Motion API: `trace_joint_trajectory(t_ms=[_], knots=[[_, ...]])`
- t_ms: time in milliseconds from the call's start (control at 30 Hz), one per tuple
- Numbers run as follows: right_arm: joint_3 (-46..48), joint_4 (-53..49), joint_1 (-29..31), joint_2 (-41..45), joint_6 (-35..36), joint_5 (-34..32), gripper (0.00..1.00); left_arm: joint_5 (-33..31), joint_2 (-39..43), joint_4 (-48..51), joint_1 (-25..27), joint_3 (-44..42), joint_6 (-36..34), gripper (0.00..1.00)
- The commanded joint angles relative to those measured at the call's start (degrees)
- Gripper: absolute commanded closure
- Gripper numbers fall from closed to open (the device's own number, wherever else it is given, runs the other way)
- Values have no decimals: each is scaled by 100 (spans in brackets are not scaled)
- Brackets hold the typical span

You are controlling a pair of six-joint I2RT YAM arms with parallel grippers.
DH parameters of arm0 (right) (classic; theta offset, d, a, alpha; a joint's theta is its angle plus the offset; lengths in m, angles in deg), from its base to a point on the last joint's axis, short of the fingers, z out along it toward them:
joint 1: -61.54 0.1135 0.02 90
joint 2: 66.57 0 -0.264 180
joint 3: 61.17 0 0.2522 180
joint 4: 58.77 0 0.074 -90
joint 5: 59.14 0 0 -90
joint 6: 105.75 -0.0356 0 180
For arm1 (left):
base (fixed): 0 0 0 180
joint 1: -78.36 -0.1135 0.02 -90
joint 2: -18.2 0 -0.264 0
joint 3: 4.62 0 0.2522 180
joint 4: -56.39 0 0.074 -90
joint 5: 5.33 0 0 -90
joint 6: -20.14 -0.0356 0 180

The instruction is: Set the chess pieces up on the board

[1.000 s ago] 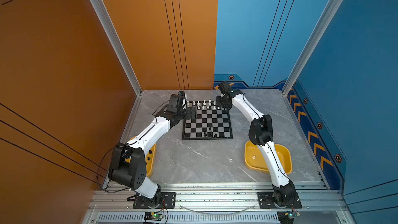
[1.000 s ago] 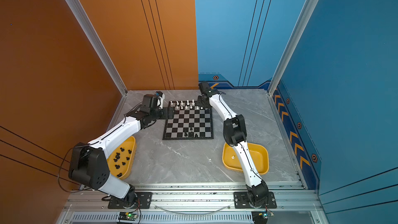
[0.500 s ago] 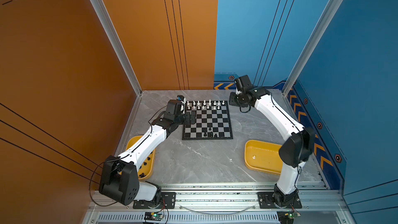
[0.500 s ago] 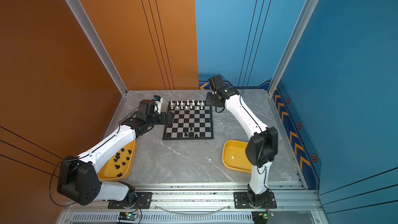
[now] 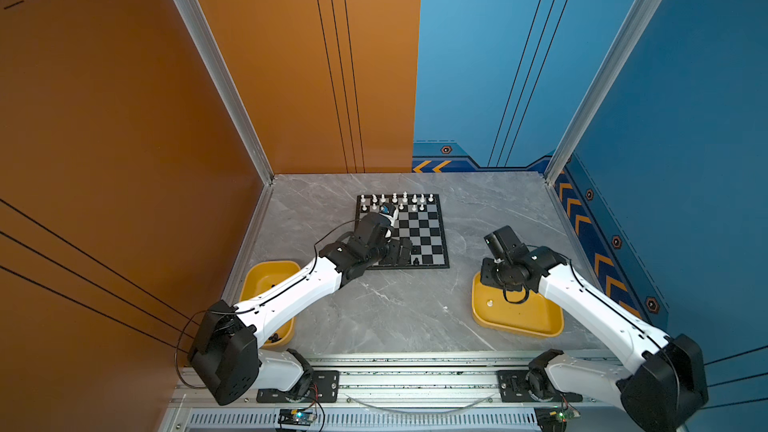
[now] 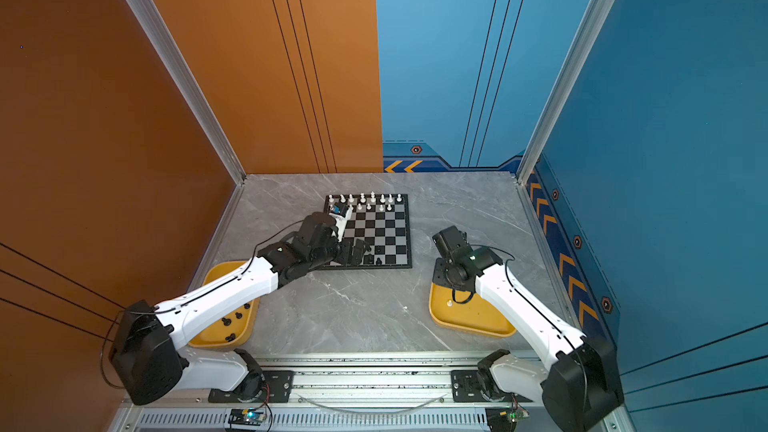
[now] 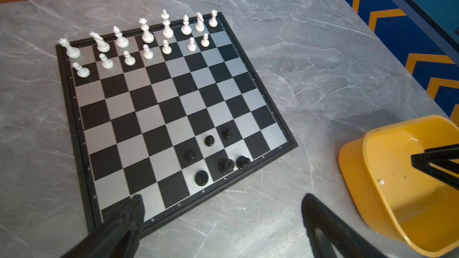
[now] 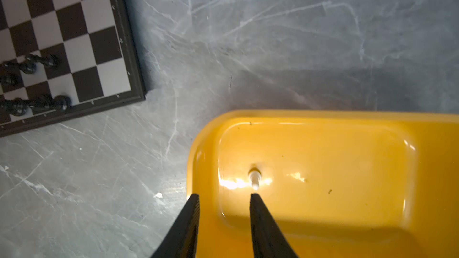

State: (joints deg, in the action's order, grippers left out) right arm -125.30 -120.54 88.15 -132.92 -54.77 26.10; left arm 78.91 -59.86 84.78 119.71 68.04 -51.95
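left jaws stand wide apart with nothing between them, and one of their fingertips (image 7: 134,209) shows over the near left corner of the board (image 5: 422,238). right jaws are partly apart with a clear gap and grip nothing. one of their fingertips (image 8: 258,219) is over the floor of the right yellow tray (image 5: 519,324) and its partner is over that tray's rim on the board side.

the right yellow tray sits by the near right corner of the desk (image 5: 395,313) and holds a single white piece (image 8: 254,178), lying just beyond the right fingertips and not touched by them. it shows too in a top view (image 6: 449,303). the left yellow tray (image 6: 214,340) sits along the left edge of the desk toward the front, partly hidden under the left arm. several black pieces (image 6: 238,316) lie loose in it.

the board lies toward the far middle of the desk, well apart from both trays. white chess pieces (image 7: 146,32) stand upright in its two far rows, eight along the far edge and seven in the row in front. six black chess pieces (image 7: 209,140) stand in the two near rows, grouped around the middle of the board's near edge.
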Motion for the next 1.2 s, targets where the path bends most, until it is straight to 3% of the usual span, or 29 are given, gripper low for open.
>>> trace_joint_trajectory(t_ms=[0,200,367,500,800,1167], knots=[[381,-37,12,302,-308,-49,64,-668,56,354,421,184,199,0],[723,41,-55,249,-182,152,64,-1381,440,709,1041,52,583,0],[993,178,-235,196,-44,243,67,-1637,748,894,1258,-285,704,0],[1210,375,-349,82,-13,347,70,-1611,839,688,1140,-473,486,1],[1204,678,-376,-369,-207,475,70,-588,216,452,253,-29,103,1],[1040,846,-367,-850,-118,423,71,-360,54,369,56,-53,124,0]])
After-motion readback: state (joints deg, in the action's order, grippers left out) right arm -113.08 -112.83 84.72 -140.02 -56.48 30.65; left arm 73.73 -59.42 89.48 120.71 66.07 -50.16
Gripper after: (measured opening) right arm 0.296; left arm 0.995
